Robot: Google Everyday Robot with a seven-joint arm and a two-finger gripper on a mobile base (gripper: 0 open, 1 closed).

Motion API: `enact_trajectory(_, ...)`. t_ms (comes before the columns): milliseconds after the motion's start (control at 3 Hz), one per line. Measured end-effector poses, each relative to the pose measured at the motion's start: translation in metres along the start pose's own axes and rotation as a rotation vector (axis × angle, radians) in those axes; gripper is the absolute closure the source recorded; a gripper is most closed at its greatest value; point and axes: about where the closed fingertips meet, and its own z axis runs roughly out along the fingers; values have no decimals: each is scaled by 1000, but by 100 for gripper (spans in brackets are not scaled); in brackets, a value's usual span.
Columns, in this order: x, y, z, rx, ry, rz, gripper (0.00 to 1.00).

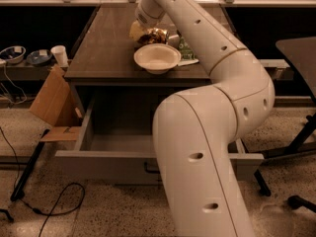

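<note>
Filling most of my view, the smooth white arm point(217, 107) curves over a dark wood-grain table point(106, 53), with a grey drawer point(103, 157) standing open below. A round, matte cream bowl point(157, 57) sits near the front edge. Just behind it lies a crinkled, shiny gold bag point(154, 35), its long axis running roughly left to right. The gripper point(140, 29) is down at the bag's left end, mostly hidden by the wrist; I cannot tell whether it is spread or clamped.
</note>
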Motion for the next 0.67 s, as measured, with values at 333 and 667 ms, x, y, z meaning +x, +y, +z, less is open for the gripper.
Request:
enact_trajectory(333, -8, -5, -18, 10, -22, -16, 95)
enact_trajectory(667, -20, -13, -50, 33, -72, -20, 100)
